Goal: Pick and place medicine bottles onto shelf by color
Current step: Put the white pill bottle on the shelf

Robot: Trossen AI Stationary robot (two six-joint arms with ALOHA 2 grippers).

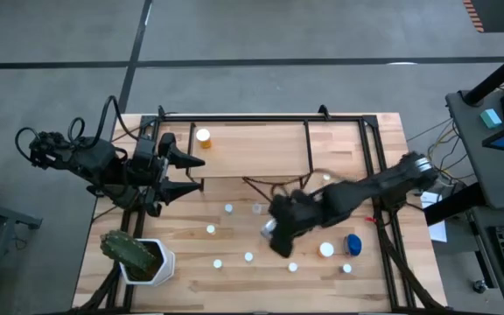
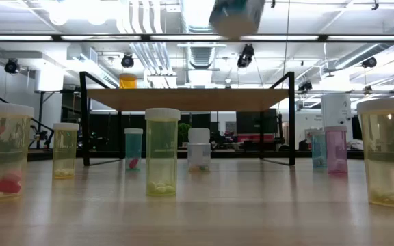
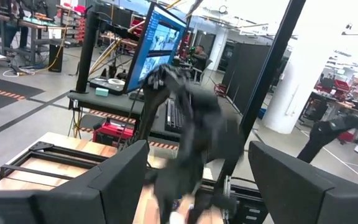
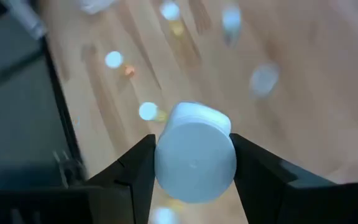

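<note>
From my remote station I record the right tool [image 4: 194,163] clamped on a white-capped bottle [image 4: 195,159], its fingers touching both sides of the cap. In the high view this tool [image 1: 274,234] sits at centre frame, above the worktop [image 1: 234,276]. The left tool [image 1: 192,173] stands apart at the left of the frame, beside the shelf [image 1: 252,144]. One orange bottle [image 1: 203,136] stands on the shelf, toward its left end. The other bottles, among them a wide blue one [image 1: 353,244], remain scattered across the lower centre of the worktop.
</note>
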